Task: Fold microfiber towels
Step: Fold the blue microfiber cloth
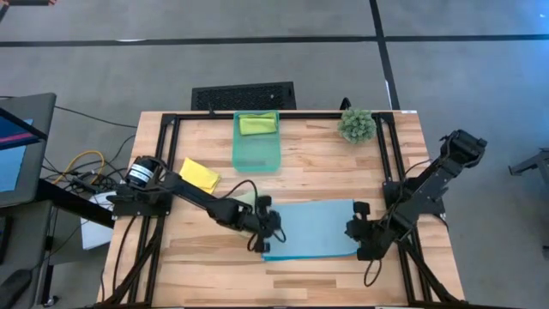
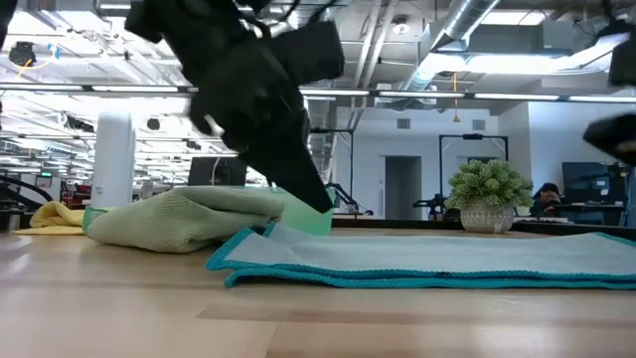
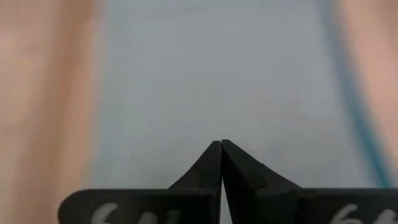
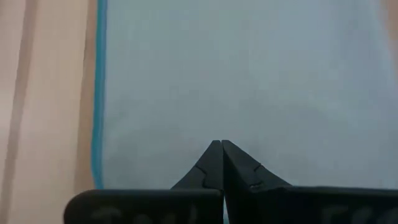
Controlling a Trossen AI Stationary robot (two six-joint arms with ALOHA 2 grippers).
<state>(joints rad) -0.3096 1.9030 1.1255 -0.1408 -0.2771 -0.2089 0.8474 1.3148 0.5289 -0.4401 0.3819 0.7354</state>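
1. Lying flat on the counter (image 1: 206, 275), the light blue towel (image 1: 313, 227) spreads between both arms.
2. Left claw (image 1: 268, 233) hovers above its left end, fingers together.
3. Right claw (image 1: 358, 236) hovers above its right end, fingers together.

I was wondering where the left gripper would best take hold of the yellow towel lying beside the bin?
Probably at the yellow towel's corner nearest the table's front edge, coming straight down from above. It lies flat and angled on the table, apart from the teal bin, so that corner looks free to pinch. The left gripper is shut, over the light blue towel.
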